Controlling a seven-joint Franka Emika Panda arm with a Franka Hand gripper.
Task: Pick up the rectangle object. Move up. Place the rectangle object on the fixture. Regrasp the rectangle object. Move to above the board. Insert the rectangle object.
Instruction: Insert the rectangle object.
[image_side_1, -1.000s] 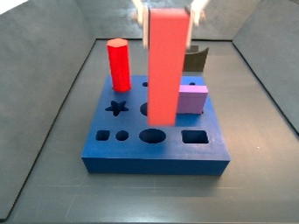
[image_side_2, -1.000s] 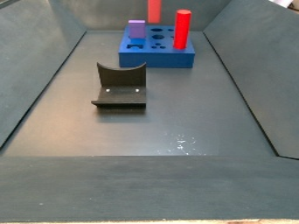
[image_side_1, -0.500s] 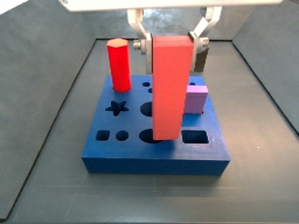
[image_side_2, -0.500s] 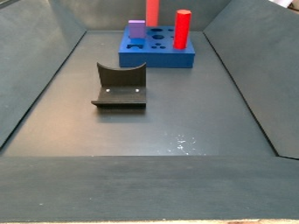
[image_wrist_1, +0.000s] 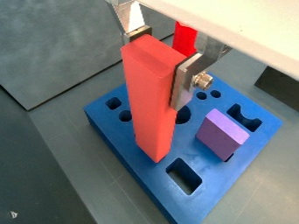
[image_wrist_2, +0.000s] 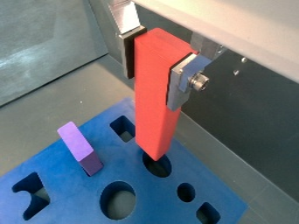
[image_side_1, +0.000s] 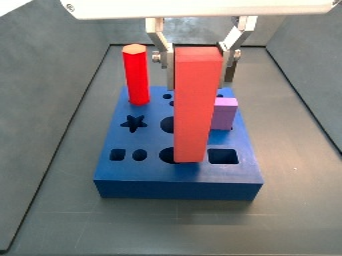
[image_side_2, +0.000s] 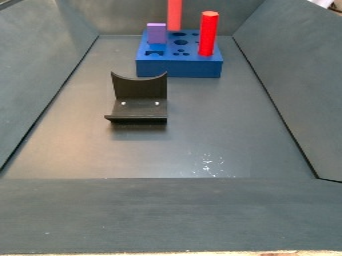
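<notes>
Insertion step: gripper (image_side_1: 195, 55) pinches the upright rectangle object (image_side_1: 195, 100) near its top, over the board (image_side_1: 147, 172), lower end at a cut-out. Judged next: shift sideways to the rectangular cut-out, descend, square faces aligned, then release. Fixture (image_side_2: 138, 98) stands apart.

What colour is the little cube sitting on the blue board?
Lilac purple. The cube shows best in a wrist view, beside the rectangle object in the hand.

The gripper (image_side_1: 195, 62) hangs over the board (image_side_1: 147, 175), clamping the rectangle object (image_side_1: 195, 105) upright, hemmed by the red pillar (image_side_1: 135, 74) on one side and the lilac cube (image_side_1: 226, 112) just beside on the other. The floor (image_side_2: 187, 150) around the fixture (image_side_2: 138, 99) lies open, well apart from the board.
</notes>
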